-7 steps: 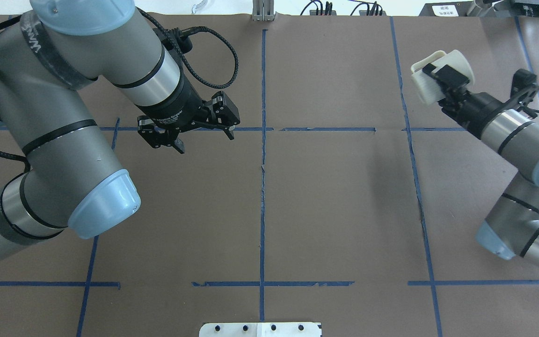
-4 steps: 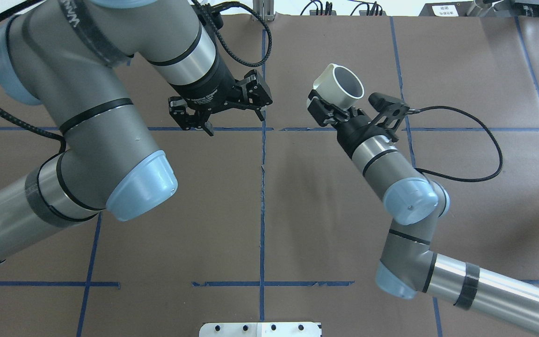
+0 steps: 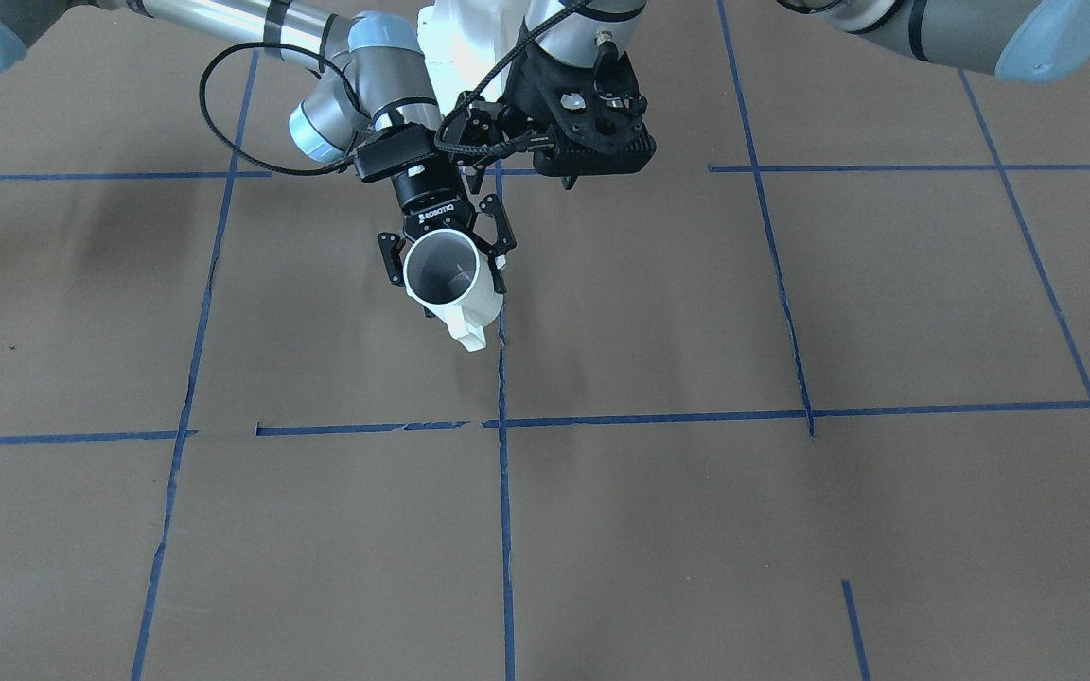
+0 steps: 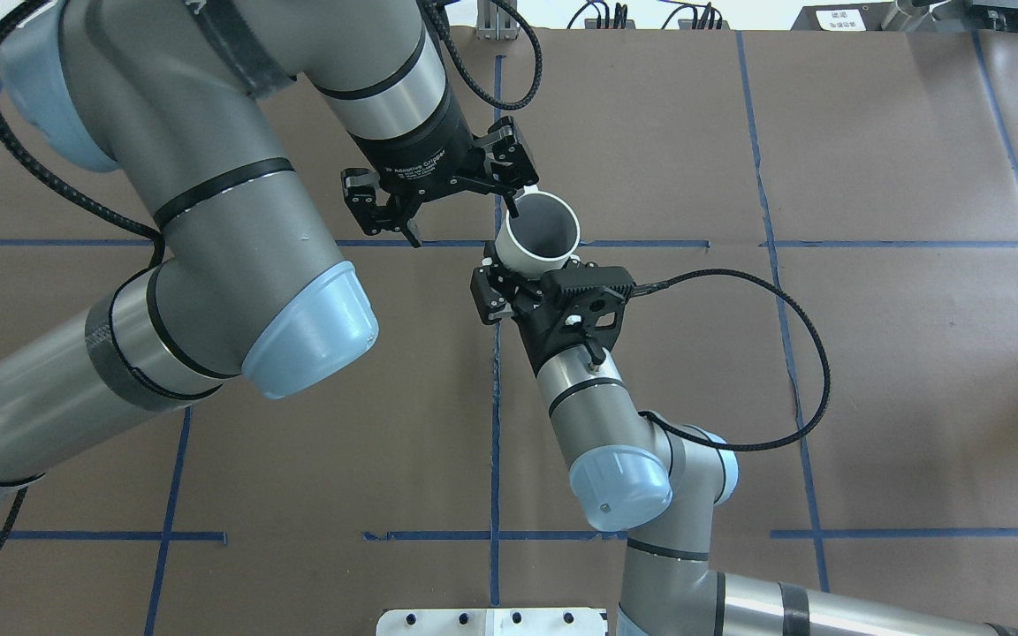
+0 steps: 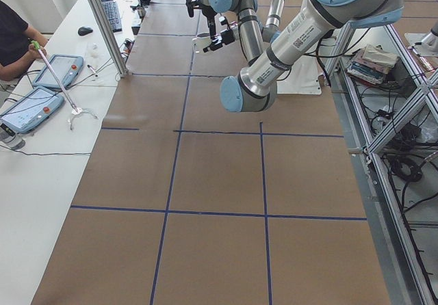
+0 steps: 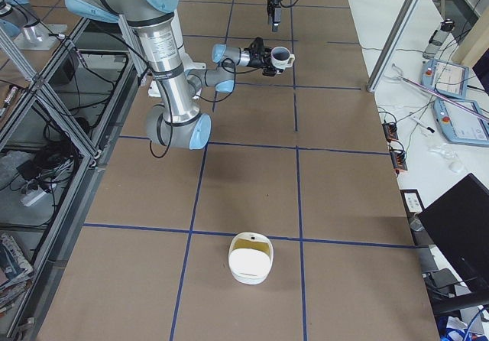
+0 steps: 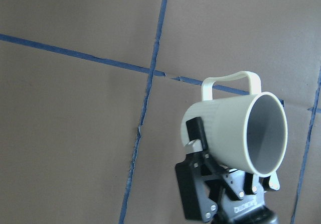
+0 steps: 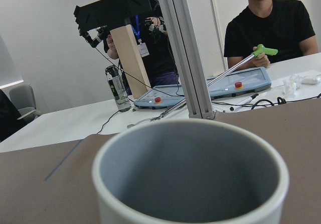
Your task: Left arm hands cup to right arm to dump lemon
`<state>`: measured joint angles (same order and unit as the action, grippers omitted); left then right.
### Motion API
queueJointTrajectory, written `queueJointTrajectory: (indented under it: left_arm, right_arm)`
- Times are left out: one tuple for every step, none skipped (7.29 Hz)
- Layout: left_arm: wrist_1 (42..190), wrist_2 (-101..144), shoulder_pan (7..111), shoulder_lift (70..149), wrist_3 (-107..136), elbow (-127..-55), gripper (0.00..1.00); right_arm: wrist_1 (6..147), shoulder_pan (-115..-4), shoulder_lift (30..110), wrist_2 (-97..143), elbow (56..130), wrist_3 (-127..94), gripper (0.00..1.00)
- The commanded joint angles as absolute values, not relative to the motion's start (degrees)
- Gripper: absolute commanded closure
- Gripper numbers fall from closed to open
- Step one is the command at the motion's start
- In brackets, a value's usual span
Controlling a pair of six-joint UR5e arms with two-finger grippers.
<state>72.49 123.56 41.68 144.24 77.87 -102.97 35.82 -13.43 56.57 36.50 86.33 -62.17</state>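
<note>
The off-white cup [image 4: 543,234] hangs above the table's middle with my right gripper [image 4: 528,272] shut on its body. It stands roughly upright, its handle [image 3: 469,333] pointing away from the robot. Its grey inside [image 8: 190,174] looks bare, and I see no lemon in it. My left gripper [image 4: 463,223] stands open just left of the cup, one fingertip [image 4: 513,210] close to the rim, holding nothing. The left wrist view shows the cup [image 7: 235,133] clamped between the right gripper's fingers [image 7: 194,133]. The cup [image 6: 283,54] also appears small in the exterior right view.
A white bowl [image 6: 250,268] with a yellow-green patch inside sits on the table towards the robot's right end. Blue tape lines [image 4: 496,397] divide the brown table cover. People sit at a side table with tablets [image 8: 235,86] beyond the far edge.
The right arm has swung left from the far right, carrying the cup from tipped over to upright at the table's middle. The left gripper moved right and forward to beside the cup, staying open.
</note>
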Motion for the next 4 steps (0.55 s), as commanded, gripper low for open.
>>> queueJointTrajectory:
  left_arm:
    - [68.13, 123.58, 41.66, 144.84, 79.79, -101.26, 0.0]
    - [68.12, 123.57, 41.66, 145.02, 80.41, -99.77, 0.02]
    - [68.29, 123.49, 41.31, 145.02, 82.07, -99.58, 0.08]
    - [68.55, 123.4, 41.22, 145.02, 82.09, -99.15, 0.12]
  right_arm:
    - [39.01, -10.64, 55.81, 30.97, 86.22, -56.29, 0.72]
    - [39.11, -10.46, 55.46, 30.33, 86.22, -55.64, 0.72]
    - [41.2, -10.2, 54.59, 30.06, 86.48, -54.5, 0.72]
    - [41.83, -10.11, 54.32, 29.28, 86.92, -53.8, 0.72]
